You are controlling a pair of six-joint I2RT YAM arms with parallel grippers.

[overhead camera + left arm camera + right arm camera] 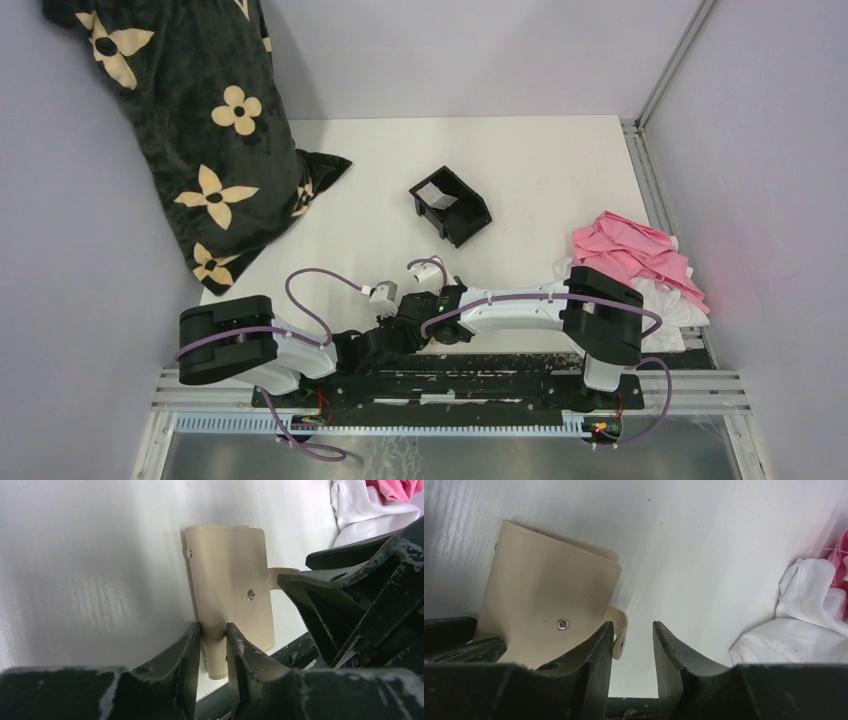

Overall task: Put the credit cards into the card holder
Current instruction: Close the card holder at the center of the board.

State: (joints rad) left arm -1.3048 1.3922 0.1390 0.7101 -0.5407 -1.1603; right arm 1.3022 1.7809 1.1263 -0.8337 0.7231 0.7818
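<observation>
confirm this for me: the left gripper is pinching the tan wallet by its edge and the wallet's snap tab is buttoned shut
Not quite. The left gripper does pinch the tan wallet by its edge, but the snap tab is unfastened: it sticks out free at the side, leaving the stud bare. The right wrist view shows it.

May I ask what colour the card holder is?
The card holder is cream-beige; clearest in left wrist view.

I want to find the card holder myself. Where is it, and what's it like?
Go to the white table, middle of its near edge. The card holder sits there, pinched by the left gripper. It is small and beige with silver snaps, unlike the black tray or pink cloth.
</observation>
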